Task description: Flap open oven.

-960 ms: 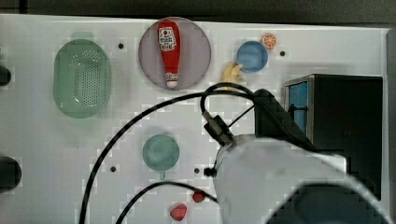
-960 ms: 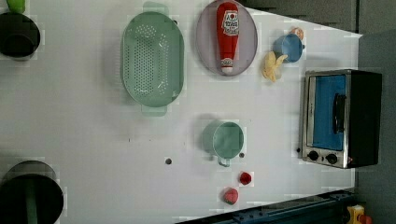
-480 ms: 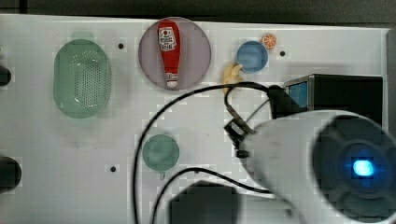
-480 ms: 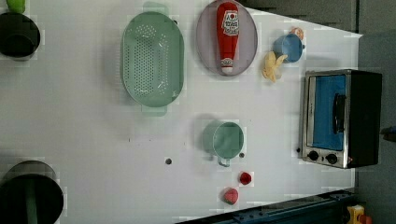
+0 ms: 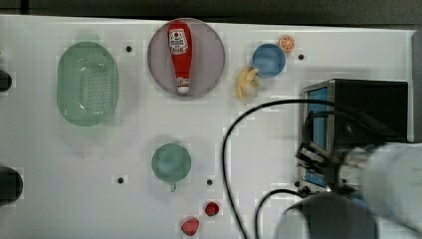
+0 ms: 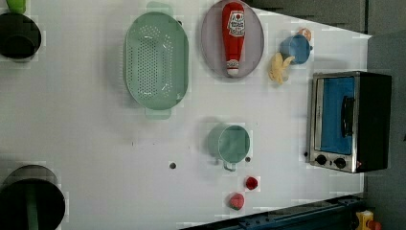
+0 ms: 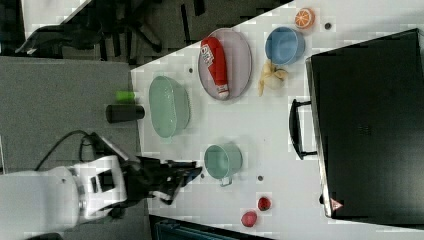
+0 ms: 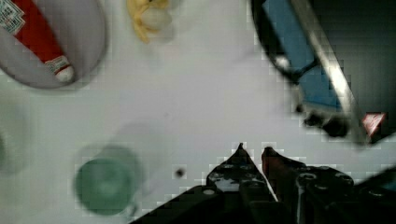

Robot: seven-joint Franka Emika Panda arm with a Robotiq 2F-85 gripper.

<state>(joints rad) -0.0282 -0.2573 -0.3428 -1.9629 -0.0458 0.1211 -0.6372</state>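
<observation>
Oven (image 6: 349, 122) door is not open yet: the blue glass sits flush in the silver frame in the left view, and the black bar handle (image 6: 348, 116) is untouched there. The oven sits at the left view's right edge of the table (image 6: 86, 143), with its knobs toward the left view's bottom. The right view shows the handle (image 7: 297, 129) standing proud of the front with nothing on it. End effector (image 8: 252, 151) shows in the wrist view with its two fingertips close together, almost touching, and nothing between them. It is above bare table, short of the oven's knob end and not in contact. In the top view the arm (image 5: 383, 184) overhangs the oven's front lower corner, so it looks like an approach in progress. Done: roughly positioned near the oven. Left: hook or grip the handle, then swing the door down. My read is early stage, no real progress on the door itself. Clutter nearby is the green cup (image 6: 233, 143) and two small red items (image 6: 243, 191); both are off the door's swing path as far as I can judge.
</observation>
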